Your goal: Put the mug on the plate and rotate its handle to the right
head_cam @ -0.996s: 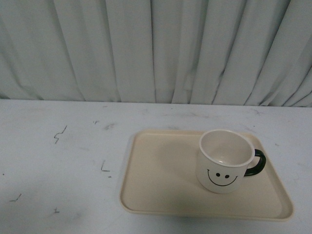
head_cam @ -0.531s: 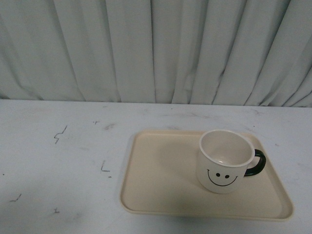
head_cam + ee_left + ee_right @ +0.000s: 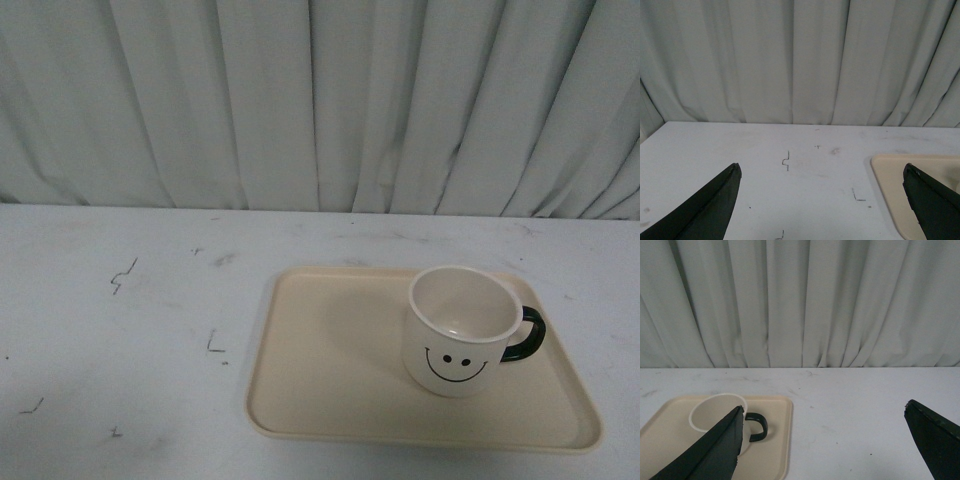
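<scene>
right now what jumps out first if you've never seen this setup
A cream-white round mug with a black smiley face stands upright on the right part of a large flat beige rectangular plastic tray. Its glossy black loop handle points right. White curtains hang behind the table.

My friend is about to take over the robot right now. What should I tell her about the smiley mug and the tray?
Left gripper: open, holding nothing, held over the table left of the plate.
Right gripper: open, holding nothing, pulled back from the mug.
Mug: standing upright on the right part of the plate, smiley facing the robot.
Handle: already pointing right.
Done: mug placed, handle turned.
Left: seemingly nothing; just check it and keep the arms clear.
</scene>
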Available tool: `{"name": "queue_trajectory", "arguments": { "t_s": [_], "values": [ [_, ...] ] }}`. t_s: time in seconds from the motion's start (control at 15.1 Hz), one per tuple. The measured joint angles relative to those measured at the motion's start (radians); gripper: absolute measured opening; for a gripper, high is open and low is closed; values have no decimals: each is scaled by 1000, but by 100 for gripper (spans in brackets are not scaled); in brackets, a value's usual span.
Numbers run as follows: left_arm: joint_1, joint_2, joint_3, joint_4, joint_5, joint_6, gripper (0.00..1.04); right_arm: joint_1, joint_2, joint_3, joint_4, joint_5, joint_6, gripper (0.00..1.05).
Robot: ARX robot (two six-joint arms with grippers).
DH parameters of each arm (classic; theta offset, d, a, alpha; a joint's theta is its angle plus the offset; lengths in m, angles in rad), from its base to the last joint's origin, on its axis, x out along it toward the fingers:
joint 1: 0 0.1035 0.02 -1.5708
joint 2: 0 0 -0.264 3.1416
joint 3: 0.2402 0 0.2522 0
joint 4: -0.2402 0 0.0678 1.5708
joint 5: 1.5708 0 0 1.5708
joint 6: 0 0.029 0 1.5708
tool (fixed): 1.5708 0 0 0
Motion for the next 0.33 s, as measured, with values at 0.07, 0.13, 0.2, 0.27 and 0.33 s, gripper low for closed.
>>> {"name": "queue_trajectory", "arguments": {
  "t_s": [0.07, 0.13, 0.2, 0.27, 0.33],
  "values": [
    [0, 0, 0, 0, 0, 0, 98, 0, 0, 0, 0, 0, 0, 98],
    [0, 0, 0, 0, 0, 0, 98, 0, 0, 0, 0, 0, 0, 98],
    [0, 0, 0, 0, 0, 0, 98, 0, 0, 0, 0, 0, 0, 98],
    [0, 0, 0, 0, 0, 0, 98, 0, 0, 0, 0, 0, 0, 98],
    [0, 0, 0, 0, 0, 0, 98, 0, 0, 0, 0, 0, 0, 98]
  ]
}}
